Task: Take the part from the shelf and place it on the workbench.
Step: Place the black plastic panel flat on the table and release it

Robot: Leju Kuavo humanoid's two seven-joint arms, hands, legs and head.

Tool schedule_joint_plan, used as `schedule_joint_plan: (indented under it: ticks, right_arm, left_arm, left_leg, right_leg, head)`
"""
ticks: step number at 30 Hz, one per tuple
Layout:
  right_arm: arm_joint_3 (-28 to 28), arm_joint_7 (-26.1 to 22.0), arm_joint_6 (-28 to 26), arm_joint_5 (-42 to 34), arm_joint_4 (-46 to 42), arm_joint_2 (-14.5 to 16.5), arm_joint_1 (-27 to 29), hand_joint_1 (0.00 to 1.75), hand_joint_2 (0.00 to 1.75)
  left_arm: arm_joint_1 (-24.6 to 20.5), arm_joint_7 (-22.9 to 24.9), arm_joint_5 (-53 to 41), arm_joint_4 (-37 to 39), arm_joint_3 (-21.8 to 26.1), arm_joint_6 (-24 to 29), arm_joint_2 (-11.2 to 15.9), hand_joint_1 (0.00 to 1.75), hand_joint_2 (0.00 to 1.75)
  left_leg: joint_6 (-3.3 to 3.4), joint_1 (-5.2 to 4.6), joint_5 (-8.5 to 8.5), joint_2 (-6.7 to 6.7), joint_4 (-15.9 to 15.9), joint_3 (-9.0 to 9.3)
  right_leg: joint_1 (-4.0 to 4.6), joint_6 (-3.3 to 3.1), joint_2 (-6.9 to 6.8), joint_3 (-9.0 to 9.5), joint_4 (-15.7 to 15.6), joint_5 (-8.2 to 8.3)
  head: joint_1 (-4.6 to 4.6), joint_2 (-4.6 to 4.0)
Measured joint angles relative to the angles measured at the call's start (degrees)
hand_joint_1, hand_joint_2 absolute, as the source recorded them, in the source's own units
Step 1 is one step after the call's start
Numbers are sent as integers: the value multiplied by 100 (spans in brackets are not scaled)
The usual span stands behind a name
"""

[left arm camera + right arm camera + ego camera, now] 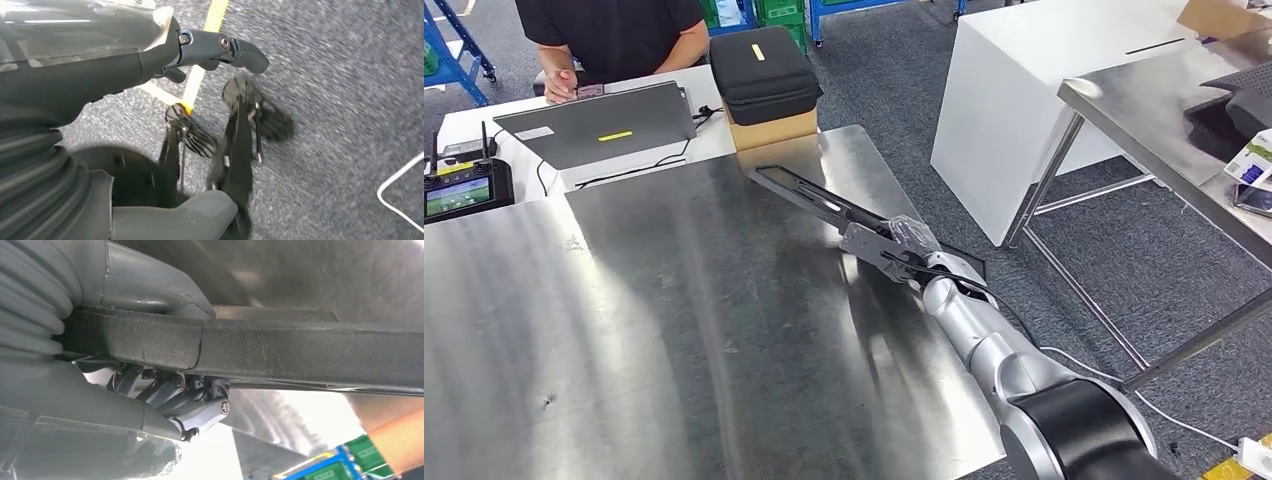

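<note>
Setting the part down on the counter with my right robot hand.

My right robot hand (894, 250) grips the part (824, 205), a long flat black bar, around its middle; the right wrist view shows my thumb on one face and my fingers (190, 400) curled under the other. The bar reaches out over the steel counter (674, 320) towards the cardboard box (769, 128), its far end low at the surface; whether it touches I cannot tell. I judge the best move is to lower the near end until the bar lies flat, then loosen my fingers and draw back along its length. My right arm stretches forward, nearly straight. My left robot hand (220, 47) hangs over the carpet, holding nothing, fingers open.
</note>
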Motion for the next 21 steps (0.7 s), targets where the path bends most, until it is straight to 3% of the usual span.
schedule_joint_plan:
  ticks: [2,4,5,6,8,10,11,12,13,15,16,18,20,21]
  right_arm:
    - [-4,10,0,4,0,-53,-14,175,175]
    - [-7,22,0,21,3,-122,6,175,175]
    - [-7,25,2,36,10,-159,30,175,175]
    - [-1,27,4,57,24,-191,59,175,175]
    - [16,27,10,99,64,-254,115,175,175]
    - [43,22,14,142,97,-302,140,175,175]
    - [59,19,16,158,105,-317,138,175,175]
    - [78,17,20,172,110,-327,131,175,175]
    - [96,17,24,183,113,-333,121,175,175]
    - [128,17,35,202,116,-342,105,175,175]
    - [142,18,47,210,126,-349,109,175,175]
    - [163,27,77,220,145,-364,132,175,175]
    - [183,41,115,228,156,-352,139,175,175]
    - [196,46,137,232,158,-332,125,175,175]
  left_arm:
    - [-5,-1,2,2,3,-9,-14,0,175]
    - [33,0,3,3,8,-14,-34,0,175]
    - [54,4,3,4,9,-11,-48,0,175]
    - [71,2,3,4,11,-9,-60,0,175]
    - [91,14,2,6,19,-8,-81,0,175]
    - [90,33,1,6,33,-1,-88,0,175]
    - [88,39,0,6,41,3,-88,0,175]
    - [84,45,0,6,48,7,-86,0,175]
    - [79,50,-1,6,52,9,-85,0,175]
    - [58,61,-4,7,59,10,-94,0,175]
    - [46,68,-7,8,61,12,-101,0,175]
    - [17,91,-17,11,61,16,-120,0,175]
    - [-4,107,-31,13,61,22,-120,0,175]
    - [-8,109,-37,13,61,27,-118,0,175]
  left_leg:
    - [61,-45,-143,-25,-186,196]
    - [192,-85,-212,-58,-199,200]
    - [269,-97,-218,-62,-245,209]
    - [351,-110,-183,-64,-304,218]
    - [485,-151,-101,-60,-401,212]
    - [570,-225,-41,-61,-434,164]
    - [601,-267,-12,-61,-436,137]
    - [626,-317,19,-62,-437,111]
    - [644,-366,57,-62,-437,86]
    - [655,-432,148,-64,-446,64]
    - [642,-444,184,-79,-446,73]
    - [580,-430,234,-124,-483,130]
    - [501,-393,281,-154,-544,123]
    - [443,-372,222,-157,-511,76]
  right_leg:
    - [58,116,45,13,-31,-53]
    - [97,230,60,57,-116,-65]
    - [102,258,48,72,-134,-77]
    - [103,246,27,53,-75,-143]
    - [133,124,-15,-155,384,-464]
    - [200,21,-26,-449,1027,-807]
    - [247,5,-25,-498,1185,-865]
    - [300,0,-25,-440,1144,-834]
    - [356,-14,-25,-263,886,-733]
    - [482,-121,14,111,245,-500]
    - [526,-176,35,202,17,-357]
    - [578,-274,39,182,-105,-146]
    - [538,-369,-4,173,-213,40]
    - [506,-411,-24,142,-255,135]
  head:
    - [-1,0]
    - [2,1]
    - [7,1]
    - [17,2]
    - [31,1]
    - [34,1]
    - [34,1]
    - [33,2]
    - [33,2]
    - [8,2]
    - [-1,1]
    - [-33,-1]
    - [-32,0]
    - [-33,0]
